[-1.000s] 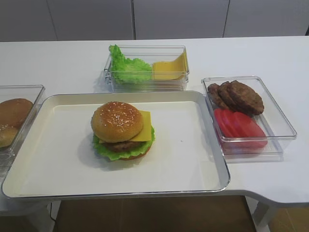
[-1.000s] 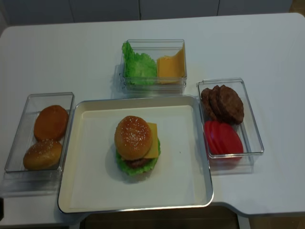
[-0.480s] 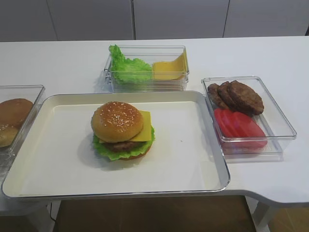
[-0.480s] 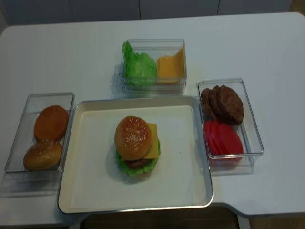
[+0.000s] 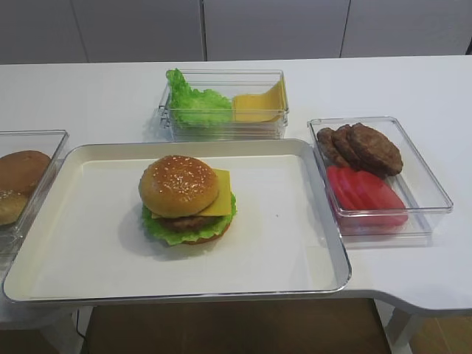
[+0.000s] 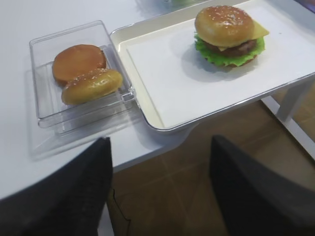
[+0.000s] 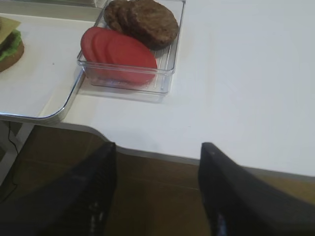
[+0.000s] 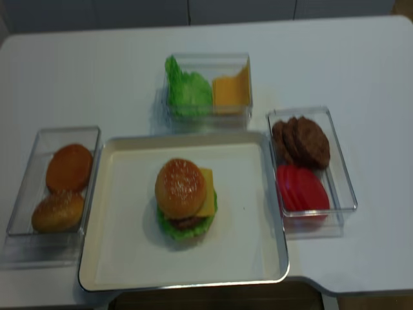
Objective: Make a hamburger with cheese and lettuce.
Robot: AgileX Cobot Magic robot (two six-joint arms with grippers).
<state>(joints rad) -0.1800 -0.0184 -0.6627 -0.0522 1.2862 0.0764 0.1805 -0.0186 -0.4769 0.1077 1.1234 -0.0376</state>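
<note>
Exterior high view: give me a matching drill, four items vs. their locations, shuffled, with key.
Items:
1. hamburger
2. spare lettuce
3. tomato slices
4. plain buns

Locations:
A. clear box left of the tray
B. on the tray
C. back box, beside yellow cheese slices
D. right box, in front of the brown patties

Pairs: 1-B, 2-C, 3-D, 4-A

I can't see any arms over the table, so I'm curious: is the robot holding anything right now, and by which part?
Nothing is held. The left gripper and right gripper both stand open and empty off the table's edge; the hamburger sits alone on the tray.
</note>
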